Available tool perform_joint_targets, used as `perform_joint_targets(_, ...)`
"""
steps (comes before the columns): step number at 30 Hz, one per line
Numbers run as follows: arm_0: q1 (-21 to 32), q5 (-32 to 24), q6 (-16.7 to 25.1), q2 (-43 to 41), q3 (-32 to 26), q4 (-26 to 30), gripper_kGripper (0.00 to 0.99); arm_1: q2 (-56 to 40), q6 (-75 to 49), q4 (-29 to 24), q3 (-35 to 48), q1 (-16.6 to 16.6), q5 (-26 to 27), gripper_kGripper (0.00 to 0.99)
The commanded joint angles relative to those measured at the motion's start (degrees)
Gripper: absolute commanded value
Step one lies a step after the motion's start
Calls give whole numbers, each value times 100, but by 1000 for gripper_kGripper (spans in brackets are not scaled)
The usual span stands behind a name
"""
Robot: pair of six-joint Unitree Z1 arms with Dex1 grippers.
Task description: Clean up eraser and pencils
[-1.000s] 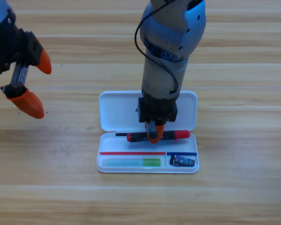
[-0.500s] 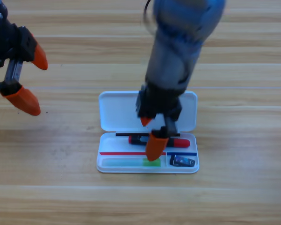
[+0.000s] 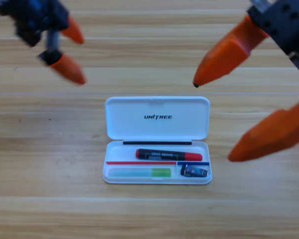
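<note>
White plastic makes up the open "UNITREE" case (image 3: pixel 157 139) at the middle of your wooden table (image 3: pixel 50 164), its lid lying flat behind the tray. You can see all three task items in the tray. The long black pencil with red ends and pale lettering (image 3: pixel 169 155) lies lengthwise in the upper compartment. The shorter light green and whitish pencil (image 3: pixel 140 173) lies in the lower left compartment. The tiny black eraser with a bluish label (image 3: pixel 194 172) lies in the lower right compartment, just beside the green pencil's end.

Your right gripper (image 3: pixel 236 119) hangs large at the right edge, its orange jaws spread wide, gripping nothing. Your left gripper (image 3: pixel 72 55) sits at the upper left corner, well apart from the case, jaws parted and empty.
</note>
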Motion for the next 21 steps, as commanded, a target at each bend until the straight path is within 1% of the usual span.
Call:
perform_joint_targets(1,815,-607,-52,937,8,-911,990,-437,118,-438,577,-43,205,914)
perform_joint_targets(3,947,-792,-69,1095,-1,-1183,990,-375,197,-447,577,-43,240,914)
perform_joint_targets(8,1185,-1258,-113,1429,-1,-1596,988,-270,372,-649,788,-43,319,914)
perform_joint_targets(10,1220,-1398,-113,1596,-36,-1640,960,-208,443,-790,902,-43,328,914)
perform_joint_targets(11,1220,-1442,-113,1666,-63,-1658,923,-173,460,-816,920,-43,328,914)
perform_joint_targets(15,1220,-1627,-96,1947,-124,-1640,696,-67,487,-877,990,-43,328,914)
perform_joint_targets(16,1220,-1662,-61,2026,-133,-1649,618,-59,487,-877,1008,-43,328,914)
perform_joint_targets(17,1220,-1706,1,2123,-133,-1649,514,-59,496,-877,1025,-43,328,914)
perform_joint_targets(18,1220,-1767,89,2202,-124,-1667,387,-67,487,-886,1043,-43,328,914)
perform_joint_targets(20,1220,-1890,115,2246,122,-2001,95,-94,504,-877,1069,-43,328,914)
perform_joint_targets(21,1220,-1969,106,2246,289,-2194,0,-111,531,-886,1060,-43,337,914)
